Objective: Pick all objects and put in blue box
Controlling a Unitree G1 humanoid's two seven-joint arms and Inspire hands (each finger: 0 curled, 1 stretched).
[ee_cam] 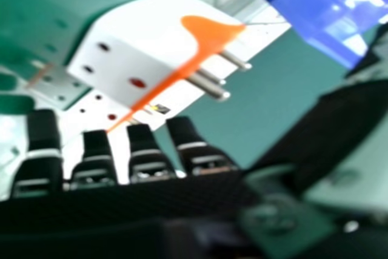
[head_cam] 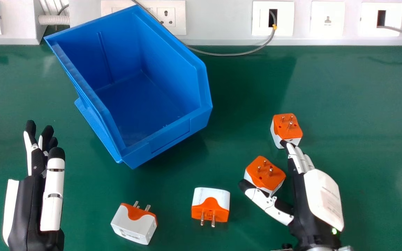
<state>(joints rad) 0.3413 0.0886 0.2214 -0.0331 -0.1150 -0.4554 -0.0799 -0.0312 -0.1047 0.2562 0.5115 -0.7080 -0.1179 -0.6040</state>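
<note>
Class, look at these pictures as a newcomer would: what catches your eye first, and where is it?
The big blue box comes first, empty and set at an angle toward the back of the green table. Next come four orange-and-white adapters in front of and to the right of it. Then the right robot hand, at the right, its thumb beside one adapter.

From my head I look forward and down over the table (head_cam: 354,90); at my right hand (head_cam: 323,198), I look out from close in. Both views share the blue box (head_cam: 152,90) and an orange-and-white adapter (ee_cam: 145,34).
</note>
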